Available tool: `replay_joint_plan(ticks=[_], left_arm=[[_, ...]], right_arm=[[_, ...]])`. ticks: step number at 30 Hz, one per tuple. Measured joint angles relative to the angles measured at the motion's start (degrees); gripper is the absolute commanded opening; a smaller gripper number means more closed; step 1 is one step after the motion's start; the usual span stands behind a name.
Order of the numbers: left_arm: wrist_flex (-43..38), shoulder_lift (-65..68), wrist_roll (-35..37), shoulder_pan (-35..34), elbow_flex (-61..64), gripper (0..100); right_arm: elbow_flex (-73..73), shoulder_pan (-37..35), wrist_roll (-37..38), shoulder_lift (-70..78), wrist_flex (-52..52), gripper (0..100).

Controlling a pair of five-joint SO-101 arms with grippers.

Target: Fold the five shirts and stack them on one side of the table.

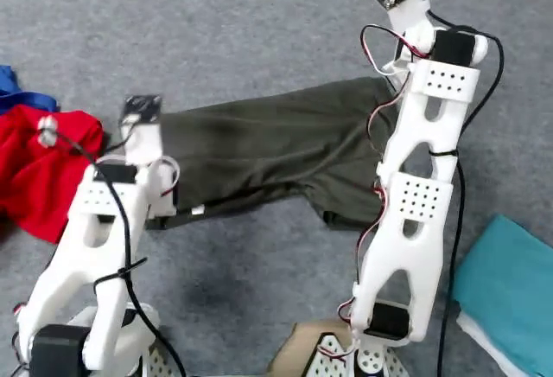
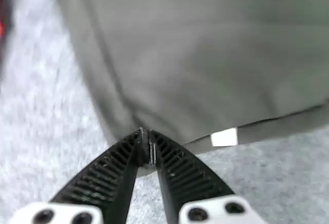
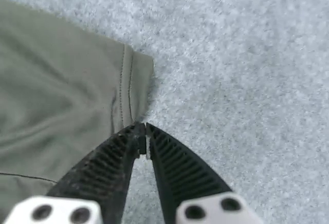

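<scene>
A red shirt (image 1: 43,178) lies left of the olive shirt (image 1: 259,148), which sprawls across the grey table (image 1: 259,40) between both arms. The left hand (image 2: 145,144) is pinched shut on the olive shirt's left edge, and its wrist view shows a white tag (image 2: 224,137) nearby. The right hand (image 3: 143,137) is clamped shut on the sleeve hem at the olive shirt's right end. In the high view, a teal shirt (image 1: 510,282) lies further right.

Brown cardboard (image 1: 295,353) at front edge
</scene>
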Motion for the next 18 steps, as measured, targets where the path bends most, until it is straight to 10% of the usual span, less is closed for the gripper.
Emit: replay_joint_plan(ticks=[18], left_arm=[[1.49, 7.21, -10.99, -9.49, 3.78, 2]], right_arm=[[4.92, -6.68, 0.0, 16.97, -11.6, 0.5]])
